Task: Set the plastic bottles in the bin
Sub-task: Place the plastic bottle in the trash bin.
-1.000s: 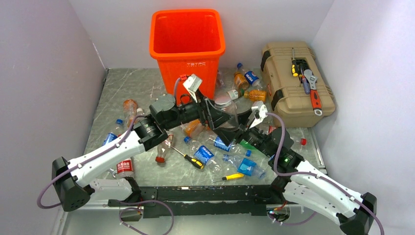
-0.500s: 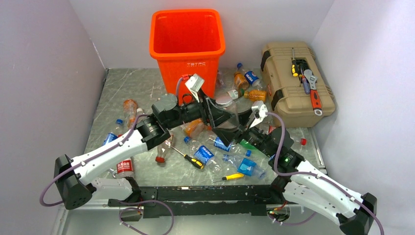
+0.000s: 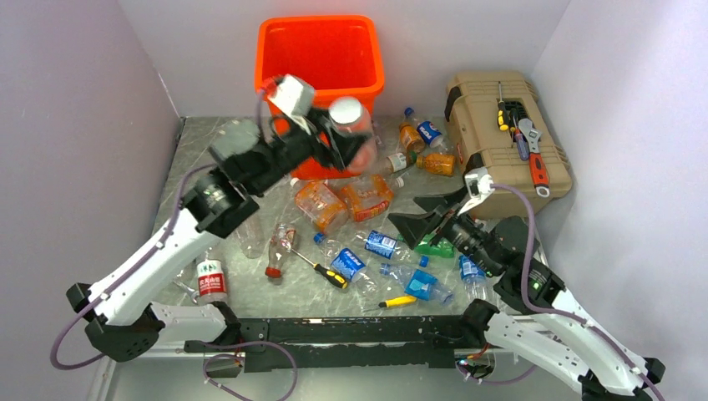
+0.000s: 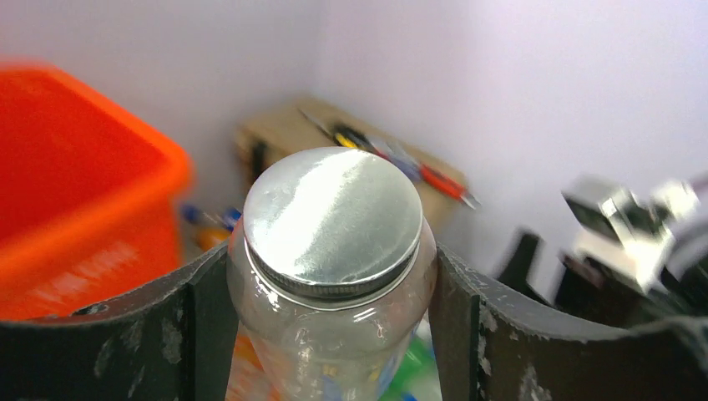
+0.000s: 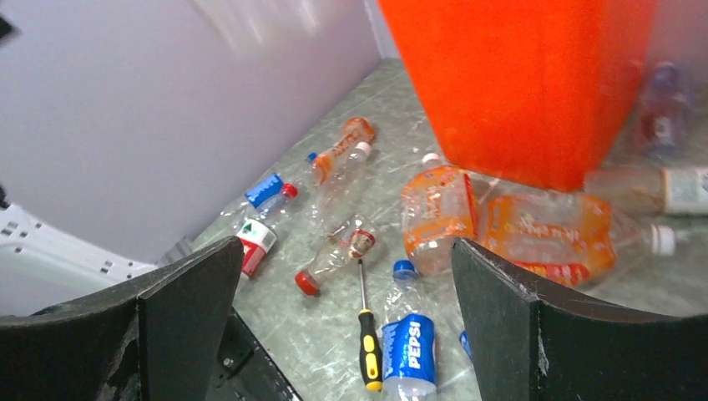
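High above the table (image 3: 209, 150), the left gripper (image 3: 341, 140) is clamped on a clear bottle (image 4: 334, 351) just in front of the bin (image 3: 321, 50), its long axis nearly upright with the silver cap (image 4: 332, 219) upward, while the right gripper (image 3: 430, 213) stands wide open and empty.

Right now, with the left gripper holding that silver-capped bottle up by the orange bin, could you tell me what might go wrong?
1. The silver-capped bottle in the left gripper looks level with the rim of the bin, not clearly over the opening; released here, it could bounce onto the table.
2. The fingers pinch smooth, rounded plastic under the cap, so it may slip.
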Controlling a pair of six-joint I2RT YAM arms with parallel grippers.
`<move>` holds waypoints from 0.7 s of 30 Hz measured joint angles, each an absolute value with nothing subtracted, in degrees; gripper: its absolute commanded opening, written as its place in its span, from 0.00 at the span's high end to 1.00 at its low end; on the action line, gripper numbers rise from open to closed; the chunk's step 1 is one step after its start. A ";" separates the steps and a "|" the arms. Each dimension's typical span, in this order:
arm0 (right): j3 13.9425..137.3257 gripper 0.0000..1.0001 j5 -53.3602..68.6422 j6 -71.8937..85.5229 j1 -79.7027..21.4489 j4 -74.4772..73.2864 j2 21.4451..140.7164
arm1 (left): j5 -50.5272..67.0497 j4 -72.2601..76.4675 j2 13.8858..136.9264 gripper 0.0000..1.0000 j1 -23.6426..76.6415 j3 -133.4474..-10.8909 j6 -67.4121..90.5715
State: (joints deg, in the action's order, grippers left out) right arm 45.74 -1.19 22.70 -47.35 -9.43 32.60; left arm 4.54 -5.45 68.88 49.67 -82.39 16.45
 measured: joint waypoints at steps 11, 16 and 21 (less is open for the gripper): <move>36.95 0.00 -7.42 26.24 -47.35 -16.38 27.51 | -0.73 -6.26 87.09 0.79 26.98 -112.29 3.75; 32.56 0.00 -8.32 26.70 -47.35 -17.78 23.73 | 2.55 -6.76 99.96 0.79 17.93 -120.40 6.48; 32.56 0.00 -10.96 26.63 -47.35 -18.52 21.89 | 3.86 -8.88 107.53 0.61 12.73 -121.19 9.41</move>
State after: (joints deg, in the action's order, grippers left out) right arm 32.56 -10.96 26.63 -47.35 -18.52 21.89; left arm 3.86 -8.88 107.53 12.73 -121.19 9.41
